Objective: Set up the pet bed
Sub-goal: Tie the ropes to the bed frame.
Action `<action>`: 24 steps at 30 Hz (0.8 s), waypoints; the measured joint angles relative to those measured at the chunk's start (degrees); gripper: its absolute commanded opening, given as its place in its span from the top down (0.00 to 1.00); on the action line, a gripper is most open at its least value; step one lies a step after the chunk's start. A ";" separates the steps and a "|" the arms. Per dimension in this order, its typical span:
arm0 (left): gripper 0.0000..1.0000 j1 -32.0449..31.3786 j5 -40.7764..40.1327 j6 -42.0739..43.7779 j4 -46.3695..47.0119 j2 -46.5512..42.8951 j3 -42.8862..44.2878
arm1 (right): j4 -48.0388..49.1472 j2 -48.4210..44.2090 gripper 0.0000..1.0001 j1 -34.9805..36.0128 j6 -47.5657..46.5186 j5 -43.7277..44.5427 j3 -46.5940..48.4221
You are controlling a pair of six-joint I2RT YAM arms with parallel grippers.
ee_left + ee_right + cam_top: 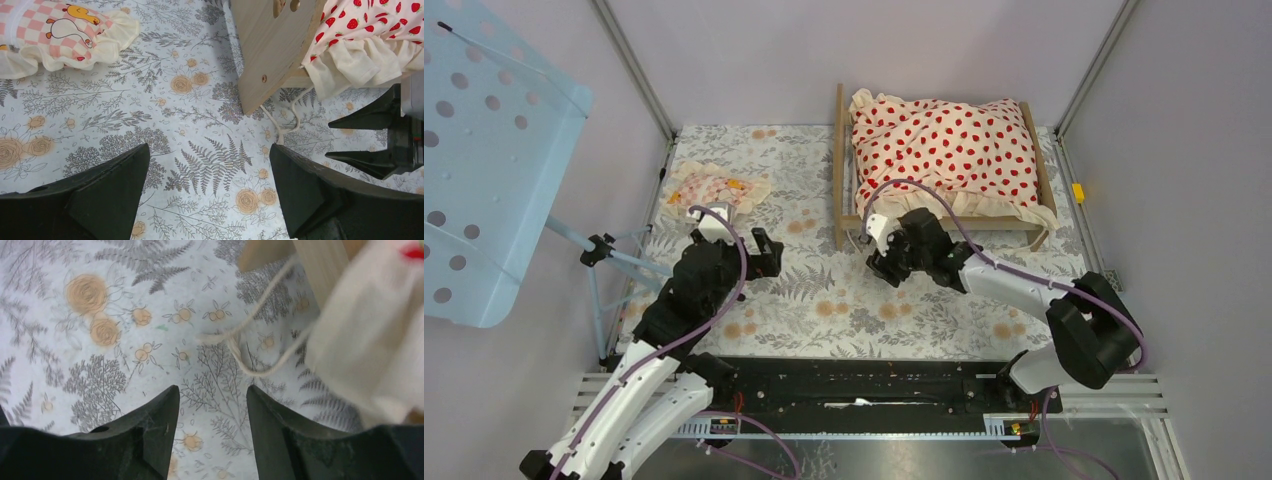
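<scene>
Toward the far right of the floral tablecloth [824,300] stands the pet bed [840,170], only the edges of its wooden frame showing. A red-dotted blanket [944,140] heaped on top hides the mattress entirely. At far left lies a pink checked pillow [714,187], cut off in the left wrist view. The left gripper [209,150] hovers over bare cloth, jaws spread wide, empty. The right gripper [212,390] sits just beside the bed's near headboard corner, jaws parted, grasping nothing. A cream cord [215,337] lies ahead, its origin blurred.
</scene>
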 measured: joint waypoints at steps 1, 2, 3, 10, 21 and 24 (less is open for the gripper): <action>0.01 0.00 -0.02 0.00 0.00 -0.04 0.00 | -2.40 0.09 0.41 -0.11 -4.00 -1.68 1.36; 0.01 0.00 -0.07 0.00 0.00 -0.13 0.00 | -6.14 0.57 0.41 -0.22 -9.05 -3.74 3.58; 0.01 0.00 -0.15 0.00 0.00 -0.39 0.00 | -10.25 1.68 0.41 -0.31 -14.12 -5.53 6.45; 0.01 0.00 -0.61 0.00 -0.04 -1.20 0.00 | -28.61 13.09 0.41 -1.29 -38.07 -10.60 19.87; 0.01 0.00 -1.53 0.00 -0.20 -1.62 -0.02 | -38.97 24.76 0.41 -2.03 -49.53 -11.23 30.69; 0.01 0.00 -1.70 0.00 -0.20 -1.73 -0.02 | -39.23 26.62 0.41 -2.08 -50.23 -11.06 32.63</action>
